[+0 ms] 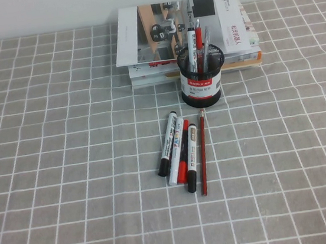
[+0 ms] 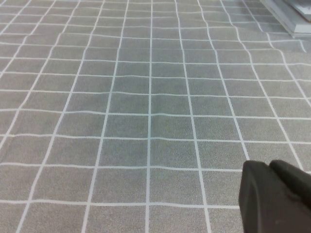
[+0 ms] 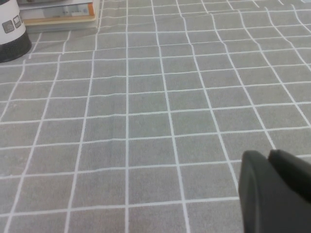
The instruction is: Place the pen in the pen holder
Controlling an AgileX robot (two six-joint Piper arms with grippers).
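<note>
Pen [image 1: 204, 41] already upright in pen holder [image 1: 199, 76]. Left end effector [image 2: 274, 196], right end effector [image 3: 274, 191] low over worktop [image 1: 67, 169], both closed and empty. Risk: re-grabbing red pencil [image 1: 203, 153] by mistake.

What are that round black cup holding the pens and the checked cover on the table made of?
The round black mesh pen holder looks like painted wire mesh, probably metal: pens show through its upper wall, and a glossy white label band wraps the lower half. The grey checked tablecloth looks like matte woven fabric, with soft ripples bending its white lines. The left gripper and the right gripper hang above bare cloth.
</note>
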